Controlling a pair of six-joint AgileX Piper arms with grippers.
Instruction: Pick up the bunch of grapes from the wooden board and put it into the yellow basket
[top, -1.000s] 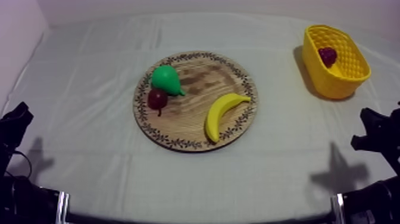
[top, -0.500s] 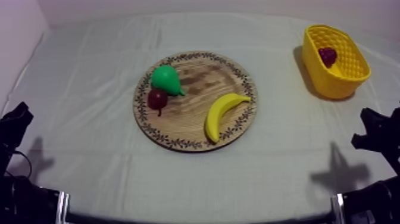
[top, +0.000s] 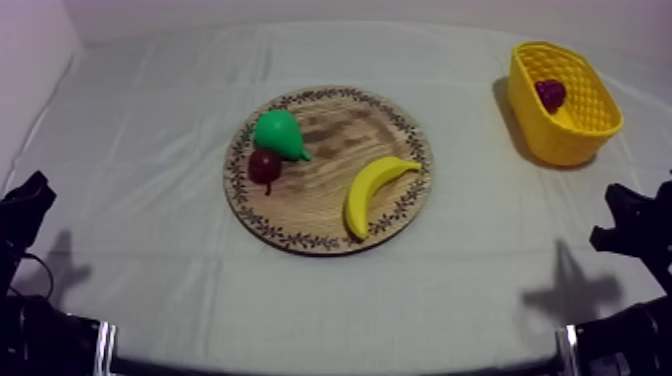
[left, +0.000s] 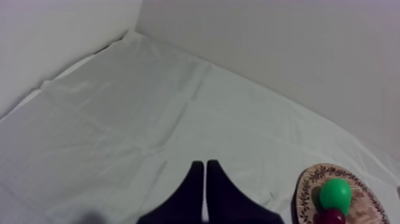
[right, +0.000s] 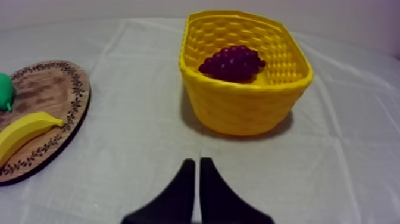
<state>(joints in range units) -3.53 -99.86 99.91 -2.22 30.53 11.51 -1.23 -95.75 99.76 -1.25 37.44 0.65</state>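
This is looking like a robot lab setup: bare pale walls boxing in a cloth-draped surface, a black robot arm sitting at its edge, a toy banana lying on a wooden board.

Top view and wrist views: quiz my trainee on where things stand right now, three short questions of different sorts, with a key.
1. How many fruits lie on the wooden board?
2. True or false: the left gripper and the right gripper are both shut on nothing.
3. The bunch of grapes lies: A, in the yellow basket; B, on the wooden board; C, in the right gripper.

Key: 1, three: pear, small red fruit, banana. 2, true. 3, A.
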